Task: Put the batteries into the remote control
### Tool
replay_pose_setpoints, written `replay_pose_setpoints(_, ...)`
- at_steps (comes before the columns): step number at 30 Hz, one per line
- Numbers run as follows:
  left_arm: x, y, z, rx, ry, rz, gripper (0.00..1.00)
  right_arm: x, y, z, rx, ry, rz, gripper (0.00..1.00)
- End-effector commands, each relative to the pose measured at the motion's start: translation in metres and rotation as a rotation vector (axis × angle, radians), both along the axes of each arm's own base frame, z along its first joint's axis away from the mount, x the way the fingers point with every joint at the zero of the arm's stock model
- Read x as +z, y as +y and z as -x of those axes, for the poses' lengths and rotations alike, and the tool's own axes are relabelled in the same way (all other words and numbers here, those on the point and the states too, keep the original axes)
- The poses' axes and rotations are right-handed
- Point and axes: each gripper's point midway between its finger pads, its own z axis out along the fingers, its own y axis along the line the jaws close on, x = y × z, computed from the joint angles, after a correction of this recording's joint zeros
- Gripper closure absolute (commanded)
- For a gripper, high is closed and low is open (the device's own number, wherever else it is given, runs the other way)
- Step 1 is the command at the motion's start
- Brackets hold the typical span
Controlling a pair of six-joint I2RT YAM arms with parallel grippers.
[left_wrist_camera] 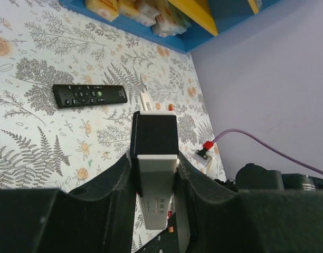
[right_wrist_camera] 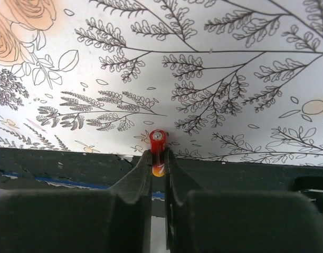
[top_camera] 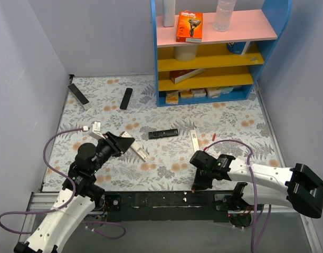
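My left gripper (left_wrist_camera: 155, 161) clamped on white remote (left_wrist_camera: 157, 187), lower center; my right gripper (right_wrist_camera: 158, 161) clamped on 1 red battery (right_wrist_camera: 158, 140), lower center.

worktop (top_camera: 230, 118): white, grey fern print, orange flowers
remote control (left_wrist_camera: 157, 176): white, grey markings
battery (right_wrist_camera: 158, 141): red, yellow-orange patch
shelf (top_camera: 154, 52): blue frame, pink and yellow boards
second remote (left_wrist_camera: 89, 95): black

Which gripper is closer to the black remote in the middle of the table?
Left. The left gripper, holding the white remote, is beside the black remote; the right gripper, pinching a red battery, is farther, by the near edge.
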Motion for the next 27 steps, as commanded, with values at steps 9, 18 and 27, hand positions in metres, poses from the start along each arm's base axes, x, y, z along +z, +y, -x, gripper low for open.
replay_pose_setpoints(9, 0.008, -0.003, 0.019, -0.052, 0.024, 0.069, 1.0, -0.019, -0.024, -0.047, 0.182, -0.245, 0.239, 0.99)
replay_pose_setpoints(18, -0.016, -0.033, 0.018, -0.205, 0.04, 0.138, 1.0, 0.042, 0.029, -0.102, 0.388, -0.506, 0.168, 0.99)
replay_pose_setpoints(27, -0.033, -0.059, -0.007, -0.293, 0.005, 0.174, 1.0, 0.112, 0.088, -0.133, 0.56, -0.707, 0.019, 0.99)
